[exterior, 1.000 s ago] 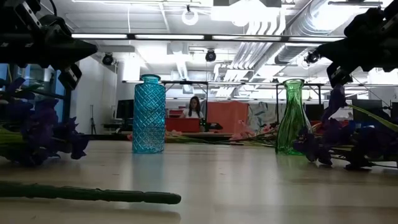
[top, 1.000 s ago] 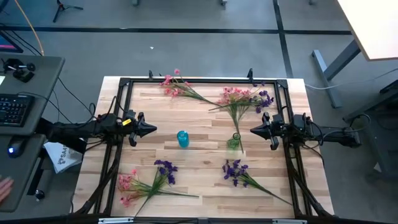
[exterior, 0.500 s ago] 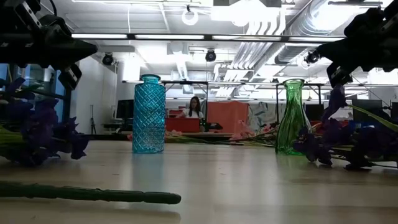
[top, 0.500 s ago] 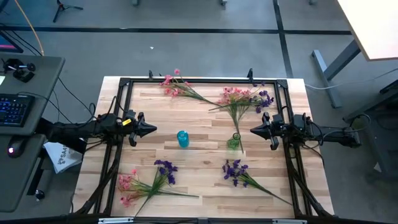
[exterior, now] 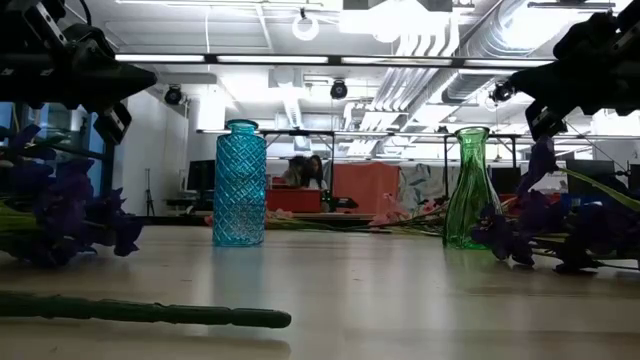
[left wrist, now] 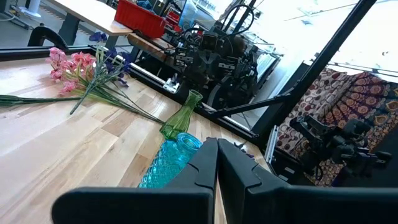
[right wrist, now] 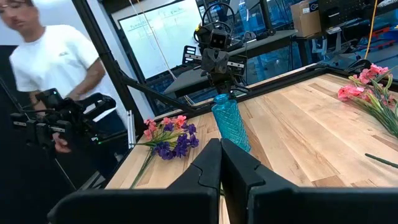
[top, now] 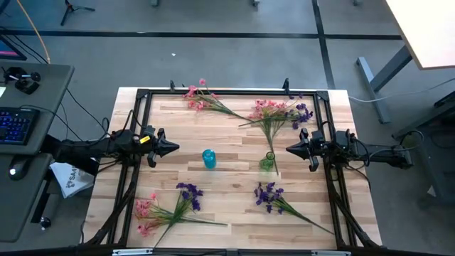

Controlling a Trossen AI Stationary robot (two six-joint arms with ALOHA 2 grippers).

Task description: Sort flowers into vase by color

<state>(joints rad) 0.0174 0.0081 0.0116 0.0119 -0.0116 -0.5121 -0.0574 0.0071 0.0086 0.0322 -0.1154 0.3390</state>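
A blue vase (top: 208,158) and a green vase (top: 268,161) stand upright mid-table between my two grippers. Flowers lie flat on the wood in several bunches: pink at the far left (top: 201,99), pink with purple at the far right (top: 279,112), pink with purple at the near left (top: 170,206), and purple at the near right (top: 272,197). My left gripper (top: 175,148) is shut, level, pointing at the blue vase (left wrist: 169,167) from the left. My right gripper (top: 289,149) is shut, level, pointing toward the green vase from the right. Neither holds anything.
A black frame (top: 142,96) runs around the tabletop. A desk with a keyboard (top: 15,124) stands left of the table. A person in a white shirt (right wrist: 59,65) stands beyond the table's near side. Bare wood lies between the vases and the near bunches.
Both arms have kept still, and the vases and flowers lie as before. A person's hand at the desk left of the table has gone out of the high view.
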